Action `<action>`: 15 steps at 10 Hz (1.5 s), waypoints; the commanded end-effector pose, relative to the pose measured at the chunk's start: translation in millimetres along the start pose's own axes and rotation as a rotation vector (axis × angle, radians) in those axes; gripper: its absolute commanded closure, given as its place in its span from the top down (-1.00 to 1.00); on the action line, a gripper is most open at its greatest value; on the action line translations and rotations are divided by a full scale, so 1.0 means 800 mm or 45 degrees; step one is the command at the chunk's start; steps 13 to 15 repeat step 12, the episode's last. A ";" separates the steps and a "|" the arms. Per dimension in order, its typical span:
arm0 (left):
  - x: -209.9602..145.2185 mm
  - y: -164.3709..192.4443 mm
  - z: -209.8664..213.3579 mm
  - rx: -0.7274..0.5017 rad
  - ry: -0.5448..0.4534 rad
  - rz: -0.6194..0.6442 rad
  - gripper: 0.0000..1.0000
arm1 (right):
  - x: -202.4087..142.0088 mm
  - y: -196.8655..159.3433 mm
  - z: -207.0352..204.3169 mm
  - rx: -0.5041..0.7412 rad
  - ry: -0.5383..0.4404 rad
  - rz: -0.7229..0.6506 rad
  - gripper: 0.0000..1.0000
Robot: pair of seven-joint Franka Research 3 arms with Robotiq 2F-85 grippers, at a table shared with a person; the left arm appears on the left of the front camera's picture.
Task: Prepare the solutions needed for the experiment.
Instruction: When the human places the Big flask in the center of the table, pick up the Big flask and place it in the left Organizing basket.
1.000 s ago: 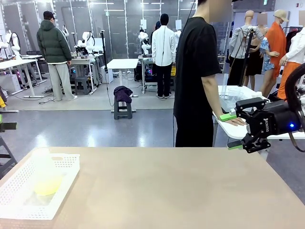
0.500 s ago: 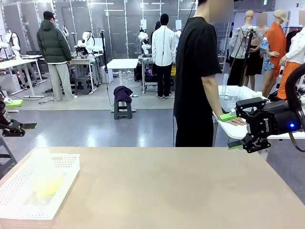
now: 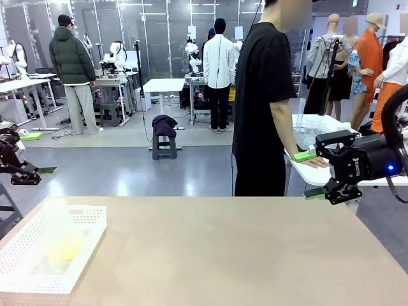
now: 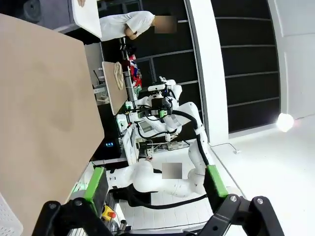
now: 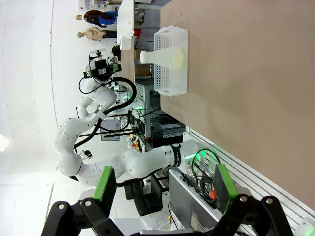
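Note:
The solutions (image 3: pixel 64 245) are a little pale yellow liquid in a frosted conical flask (image 3: pixel 59 224). The flask stands in a white perforated basket (image 3: pixel 81 215) at the table's front left. In the right wrist view the flask (image 5: pixel 161 57) and basket (image 5: pixel 172 77) lie far off, across the table. My left gripper (image 3: pixel 38 153) hovers open beyond the table's left edge, above and behind the basket, holding nothing. My right gripper (image 3: pixel 309 175) hangs open off the far right corner, also holding nothing. Each wrist view shows open green-padded fingers: left gripper (image 4: pixel 155 182), right gripper (image 5: pixel 164 183).
A person in a black shirt (image 3: pixel 261 76) stands at the far side, one hand (image 3: pixel 313 162) resting on a white side table (image 3: pixel 319 175) with clear glassware (image 3: pixel 310 127). The tan tabletop (image 3: pixel 223 248) is bare right of the basket.
My left gripper has come into the front view from the left edge, rising and moving rightward. The right arm, the flask and the person have not moved.

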State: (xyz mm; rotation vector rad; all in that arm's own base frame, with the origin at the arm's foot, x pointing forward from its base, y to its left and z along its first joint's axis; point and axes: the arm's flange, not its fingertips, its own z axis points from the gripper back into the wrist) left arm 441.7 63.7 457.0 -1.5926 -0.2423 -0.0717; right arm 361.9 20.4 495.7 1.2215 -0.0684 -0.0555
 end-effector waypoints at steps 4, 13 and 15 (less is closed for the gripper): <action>-0.003 -0.001 0.006 0.019 -0.015 -0.004 1.00 | -0.001 0.002 0.000 0.021 -0.002 0.010 1.00; -0.003 -0.001 0.006 0.019 -0.015 -0.004 1.00 | -0.001 0.002 0.000 0.021 -0.002 0.010 1.00; -0.003 -0.001 0.006 0.019 -0.015 -0.004 1.00 | -0.001 0.002 0.000 0.021 -0.002 0.010 1.00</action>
